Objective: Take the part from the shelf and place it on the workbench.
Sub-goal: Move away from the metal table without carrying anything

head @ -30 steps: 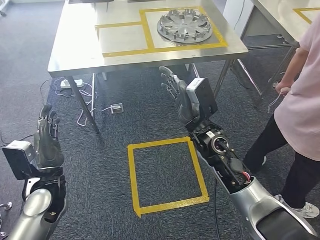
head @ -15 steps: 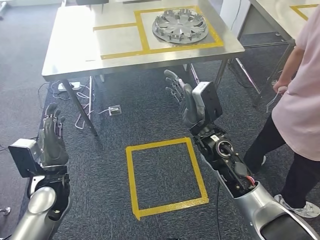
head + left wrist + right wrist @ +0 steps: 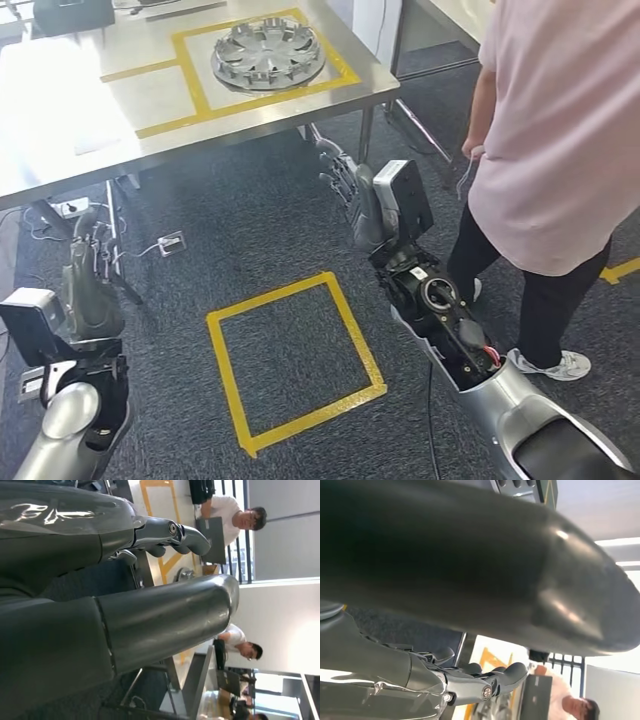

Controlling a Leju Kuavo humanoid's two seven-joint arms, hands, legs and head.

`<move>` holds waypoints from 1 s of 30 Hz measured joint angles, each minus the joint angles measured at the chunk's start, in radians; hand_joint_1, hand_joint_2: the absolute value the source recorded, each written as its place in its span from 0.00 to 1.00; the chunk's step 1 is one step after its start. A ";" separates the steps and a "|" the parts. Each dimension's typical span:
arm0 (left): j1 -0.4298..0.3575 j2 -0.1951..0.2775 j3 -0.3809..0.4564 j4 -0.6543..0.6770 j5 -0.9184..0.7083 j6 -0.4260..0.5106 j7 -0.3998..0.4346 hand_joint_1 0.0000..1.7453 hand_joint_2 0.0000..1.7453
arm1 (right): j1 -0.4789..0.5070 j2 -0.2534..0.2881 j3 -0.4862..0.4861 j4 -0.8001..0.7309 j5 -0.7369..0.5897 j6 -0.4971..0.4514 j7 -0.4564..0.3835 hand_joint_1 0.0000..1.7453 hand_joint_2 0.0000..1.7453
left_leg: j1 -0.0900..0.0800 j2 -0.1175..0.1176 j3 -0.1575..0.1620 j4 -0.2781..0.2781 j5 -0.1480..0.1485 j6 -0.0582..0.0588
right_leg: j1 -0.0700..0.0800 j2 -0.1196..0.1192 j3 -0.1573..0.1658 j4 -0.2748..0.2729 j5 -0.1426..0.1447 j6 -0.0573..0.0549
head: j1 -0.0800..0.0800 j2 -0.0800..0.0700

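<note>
A silver wheel cover [image 3: 268, 52] lies flat on the metal tabletop [image 3: 68, 140], inside a rectangle of yellow tape [image 3: 196, 90] marked on the surface. It sits toward the far right part of the tabletop, well apart from both of the robot's hands.

The right hand [image 3: 349, 190] is raised in front of the robot, below the tabletop's near edge and over the dark carpet [image 3: 226, 230]. Its fingers are spread and extended, and it grasps nothing. The right wrist view agrees: the thumb and the darker fingers [image 3: 501, 677] stand apart with only background between them.

The left hand [image 3: 90, 275] is held low on the robot's left, near one tabletop leg [image 3: 115, 215]. Its fingers point upward and look loosely apart with nothing in them, though from the head view the palm side is hidden, so this is likely rather than certain; the left wrist view shows the thumb and a finger [image 3: 181, 535] separated with nothing between them.

On the carpet between the two arms lies a square of yellow floor tape [image 3: 294, 350]. Cables and a small white socket box [image 3: 171, 243] lie on the floor under the tabletop.

A person in a pink shirt [image 3: 558, 130] and dark trousers stands close on the robot's right, just beside the right arm. In the left wrist view, two more people in white shirts sit at laptops in the background.
</note>
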State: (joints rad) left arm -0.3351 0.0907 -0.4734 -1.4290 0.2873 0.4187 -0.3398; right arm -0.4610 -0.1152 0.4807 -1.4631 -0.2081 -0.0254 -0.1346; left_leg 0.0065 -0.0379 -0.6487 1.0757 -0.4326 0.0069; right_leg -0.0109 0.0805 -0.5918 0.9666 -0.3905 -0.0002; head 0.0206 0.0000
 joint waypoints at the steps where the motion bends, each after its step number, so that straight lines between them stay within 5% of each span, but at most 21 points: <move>1: -0.001 0.000 0.000 0.000 0.000 0.000 0.000 0.00 0.00 | 0.000 0.000 0.000 -0.002 -0.002 0.000 0.000 0.00 0.00 | -0.001 -0.020 0.024 -0.059 0.024 0.006 | 0.001 0.009 -0.001 0.000 0.000 0.002 | 0.001 0.000; 3: -0.004 0.000 0.000 0.000 -0.001 0.000 -0.002 0.00 0.00 | 0.002 0.000 0.000 -0.005 -0.002 -0.001 0.001 0.00 0.00 | -0.006 -0.037 0.043 -0.105 0.035 0.010 | -0.005 0.026 -0.007 -0.001 0.002 0.011 | 0.000 0.000; 5: -0.006 -0.001 0.000 -0.001 -0.001 0.000 -0.003 0.00 0.00 | 0.006 -0.001 -0.001 -0.007 -0.002 -0.001 0.001 0.00 0.00 | -0.007 -0.014 0.050 -0.115 0.039 0.012 | -0.006 0.033 -0.012 0.000 0.000 0.024 | -0.002 0.000; 7: -0.007 -0.002 0.000 -0.001 -0.001 0.000 -0.004 0.00 0.00 | 0.005 -0.003 -0.002 -0.011 -0.002 -0.001 0.000 0.00 0.00 | -0.001 0.007 0.058 -0.128 0.042 0.020 | -0.001 -0.007 -0.034 0.044 -0.032 0.033 | 0.005 0.000; 9: -0.006 -0.004 0.000 -0.001 -0.001 0.000 -0.004 0.00 0.00 | 0.006 -0.004 -0.002 -0.013 -0.002 -0.002 0.001 0.00 0.00 | 0.000 0.029 0.062 -0.132 0.042 0.027 | -0.001 -0.055 -0.089 0.165 -0.097 0.039 | 0.018 0.000; 11: -0.003 -0.004 0.000 0.000 -0.001 0.000 -0.004 0.00 0.00 | 0.010 -0.004 -0.001 -0.014 -0.002 -0.002 0.001 0.00 0.00 | 0.000 0.053 0.062 -0.131 0.040 0.027 | -0.005 -0.069 -0.136 0.275 -0.136 0.047 | 0.025 0.000; 12: -0.002 -0.004 0.000 0.000 -0.001 0.000 -0.004 0.00 0.00 | 0.012 -0.004 -0.001 -0.014 -0.002 -0.002 0.001 0.00 0.00 | 0.000 0.063 0.062 -0.130 0.038 0.026 | -0.008 -0.072 -0.137 0.282 -0.130 0.051 | 0.027 0.000; 14: -0.001 -0.005 0.000 0.000 -0.002 0.001 -0.004 0.00 0.00 | 0.012 -0.004 -0.001 -0.014 -0.005 -0.002 0.002 0.00 0.00 | 0.001 0.083 0.065 -0.125 0.033 0.020 | -0.011 -0.089 -0.081 0.181 -0.072 0.055 | 0.033 0.000; 16: -0.002 -0.005 0.000 0.000 -0.004 0.001 -0.003 0.00 0.00 | 0.012 -0.004 -0.001 -0.016 -0.007 -0.004 0.002 0.00 0.00 | -0.002 0.100 0.067 -0.117 0.025 0.012 | -0.005 -0.125 -0.007 0.047 -0.030 0.047 | 0.041 0.000; 18: -0.002 -0.005 0.000 -0.001 -0.008 0.002 -0.002 0.00 0.00 | 0.014 -0.004 0.000 -0.020 -0.011 -0.010 0.004 0.00 0.00 | -0.007 0.116 0.067 -0.113 0.022 0.004 | 0.003 -0.137 0.018 -0.001 -0.026 0.032 | 0.042 0.000; 20: -0.003 -0.006 0.000 -0.001 -0.012 0.001 0.001 0.00 0.00 | 0.022 -0.004 0.001 -0.027 -0.016 -0.020 0.007 0.00 0.00 | -0.008 0.131 0.069 -0.112 0.019 -0.004 | 0.002 -0.116 0.018 -0.004 -0.021 0.019 | 0.039 0.000; 22: -0.005 -0.007 0.000 -0.002 -0.015 0.000 0.004 0.00 0.00 | 0.030 -0.004 0.000 -0.040 -0.019 -0.031 0.007 0.00 0.00 | -0.003 0.109 0.059 -0.079 -0.007 -0.015 | -0.004 -0.098 0.022 -0.011 -0.015 0.008 | 0.034 0.000; 24: -0.006 -0.006 0.000 -0.003 -0.018 -0.005 0.006 0.00 0.00 | 0.037 -0.004 0.001 -0.054 -0.017 -0.041 0.007 0.00 0.00 | 0.001 0.064 0.006 0.038 -0.067 -0.025 | -0.007 -0.081 0.023 -0.014 -0.012 0.001 | 0.021 0.000; 26: -0.005 -0.006 0.000 -0.003 -0.019 -0.011 0.007 0.00 0.00 | 0.051 -0.004 0.002 -0.065 -0.012 -0.053 0.009 0.00 0.00 | 0.002 0.046 -0.062 0.167 -0.112 -0.029 | -0.008 -0.061 0.021 -0.014 -0.011 -0.001 | 0.009 0.000; 28: -0.005 -0.006 0.000 -0.003 -0.023 -0.014 0.010 0.00 0.00 | 0.066 -0.004 0.002 -0.079 -0.005 -0.060 0.009 0.00 0.00 | 0.003 0.044 -0.067 0.165 -0.086 -0.028 | -0.008 -0.040 0.021 -0.013 -0.010 -0.001 | 0.004 0.000; 30: -0.010 -0.006 0.000 -0.003 -0.026 -0.014 0.015 0.00 0.00 | 0.075 -0.004 0.004 -0.094 -0.001 -0.062 0.008 0.00 0.00 | 0.007 0.024 -0.007 0.033 -0.017 -0.023 | -0.010 -0.020 0.021 -0.011 -0.010 0.001 | 0.000 0.000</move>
State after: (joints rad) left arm -0.3449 0.0843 -0.4738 -1.4322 0.2614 0.4048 -0.3252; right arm -0.3856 -0.1192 0.4849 -1.5567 -0.2093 -0.0869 -0.1261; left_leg 0.0131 -0.0135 -0.6557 1.1086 -0.4496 -0.0163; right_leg -0.0207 0.0604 -0.5713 0.9557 -0.4008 0.0012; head 0.0208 0.0000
